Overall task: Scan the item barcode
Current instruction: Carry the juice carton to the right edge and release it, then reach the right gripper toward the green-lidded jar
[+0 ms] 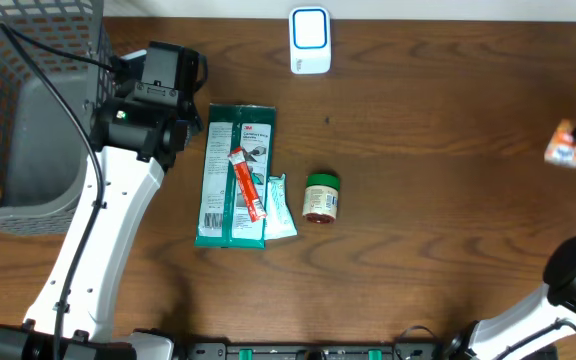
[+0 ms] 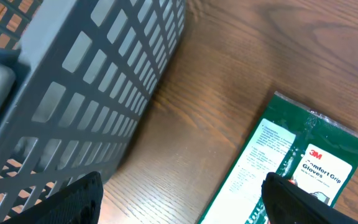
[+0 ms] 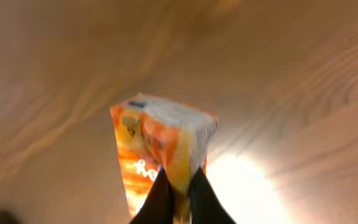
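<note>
While pinching orange-and-white packet (image 3: 160, 134) at one end with closed right gripper (image 3: 179, 183), holds it at far right edge of overhead frame, well apart from white scanner (image 1: 309, 40) at top centre; likely handles light, soft, floppy; glossy crinkly film, probably slippery; best taken on flat end seam, keeping printed faces clear; has left gripper (image 2: 188, 208) spread wide, empty, beside grey lattice basket (image 2: 73, 93).

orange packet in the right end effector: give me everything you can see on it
The orange packet is a small crinkly pouch, glossy like foil or plastic, orange and yellow with a white top; its lettering is too blurred to read. The right end effector is shut on one end of it, and it seems lifted off the wooden table, near the table's right edge in the overhead view. Nothing else touches it. No barcode shows.
</note>
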You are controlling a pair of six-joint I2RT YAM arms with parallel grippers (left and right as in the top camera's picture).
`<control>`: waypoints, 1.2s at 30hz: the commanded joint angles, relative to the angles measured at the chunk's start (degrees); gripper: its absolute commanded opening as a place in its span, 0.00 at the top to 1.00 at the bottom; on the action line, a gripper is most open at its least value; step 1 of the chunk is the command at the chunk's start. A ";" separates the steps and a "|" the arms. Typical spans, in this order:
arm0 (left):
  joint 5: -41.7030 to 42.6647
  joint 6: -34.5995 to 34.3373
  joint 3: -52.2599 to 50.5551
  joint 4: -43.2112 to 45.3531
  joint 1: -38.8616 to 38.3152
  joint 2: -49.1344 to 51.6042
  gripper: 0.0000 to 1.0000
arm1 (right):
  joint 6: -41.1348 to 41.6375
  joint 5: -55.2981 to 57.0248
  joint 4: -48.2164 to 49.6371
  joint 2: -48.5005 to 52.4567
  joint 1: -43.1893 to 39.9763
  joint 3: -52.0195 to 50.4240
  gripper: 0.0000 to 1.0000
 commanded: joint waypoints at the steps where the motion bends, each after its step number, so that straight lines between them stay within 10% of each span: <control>1: -0.92 0.74 -0.28 -0.17 0.13 0.31 0.18 | 5.60 -0.70 7.56 0.20 -4.20 -11.58 0.99; 6: -0.94 0.74 -0.28 -0.17 0.13 0.31 0.18 | 6.78 -2.12 20.20 0.20 -7.76 -24.61 0.99; 8: -0.92 0.74 -0.28 -0.17 0.13 0.31 0.18 | 6.80 -3.19 23.93 0.20 -8.70 -27.82 0.63; 14: -0.94 0.74 -0.28 -0.17 0.13 0.31 0.18 | 6.75 -3.52 24.87 0.17 -8.87 -28.50 0.03; 30: -0.94 0.74 -0.28 -0.17 0.13 0.31 0.18 | 6.82 0.94 4.68 -0.04 -6.80 -10.84 0.01; 36: -0.94 0.74 -0.28 -0.17 0.13 0.31 0.18 | 2.47 -17.97 4.74 0.07 -4.26 -11.02 0.01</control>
